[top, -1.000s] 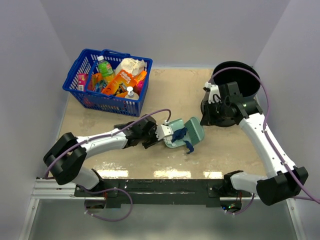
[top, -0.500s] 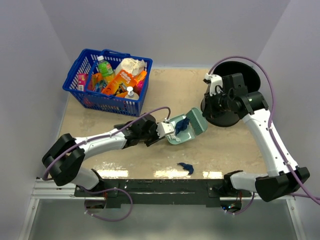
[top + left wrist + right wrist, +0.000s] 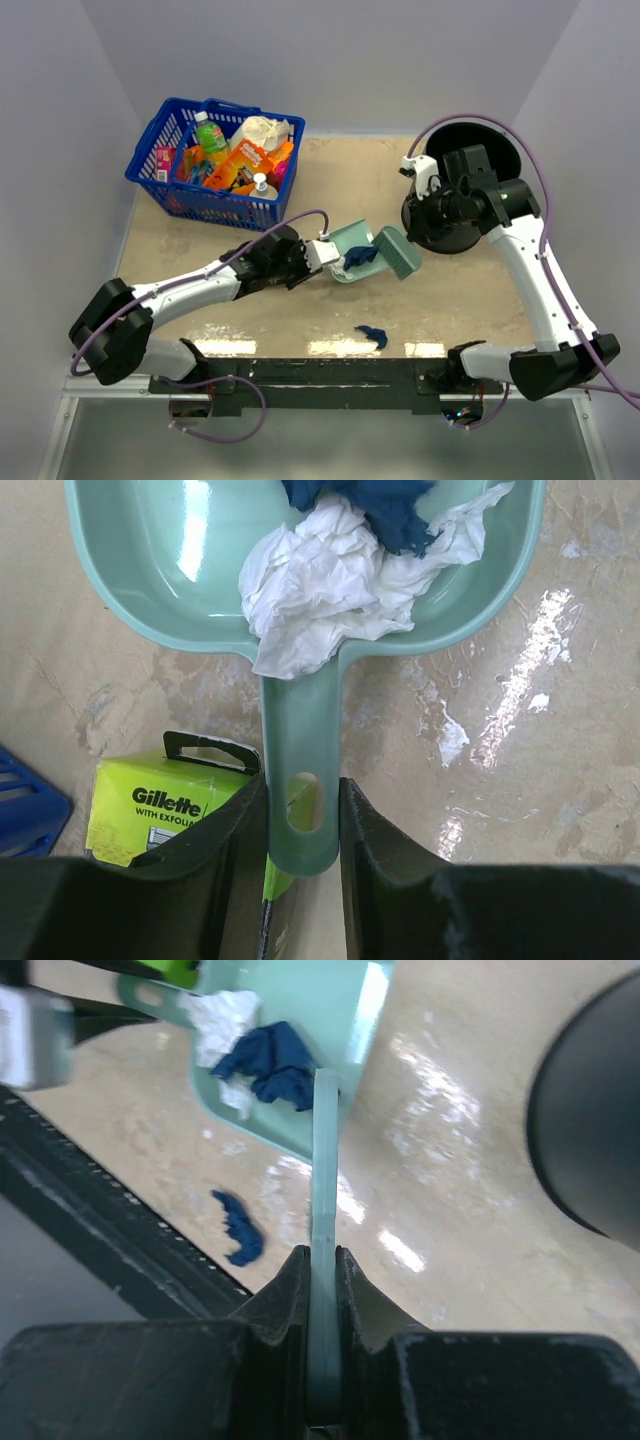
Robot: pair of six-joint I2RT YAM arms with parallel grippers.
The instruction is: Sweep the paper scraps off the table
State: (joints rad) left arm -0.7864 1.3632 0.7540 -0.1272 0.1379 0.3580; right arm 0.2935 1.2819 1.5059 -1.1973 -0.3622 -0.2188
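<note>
My left gripper is shut on the handle of the teal dustpan, which it holds just above the table; the jaws clamp the handle end. In the pan lie a whitish paper wad and a dark blue wad. My right gripper is shut on the teal brush, whose head stands at the pan's open lip. Its jaws pinch the thin brush handle. One dark blue scrap lies on the table near the front edge and also shows in the right wrist view.
A blue basket full of groceries stands at the back left. A black bin is at the back right, behind the right arm. A green-and-black Gillette box lies on the table under the left gripper. The black front edge runs close to the loose scrap.
The dustpan rose and shifted toward the bin. A dark blue scrap dropped from its lip and now lies near the front edge. The right arm rose a little and kept the brush to the lip.
</note>
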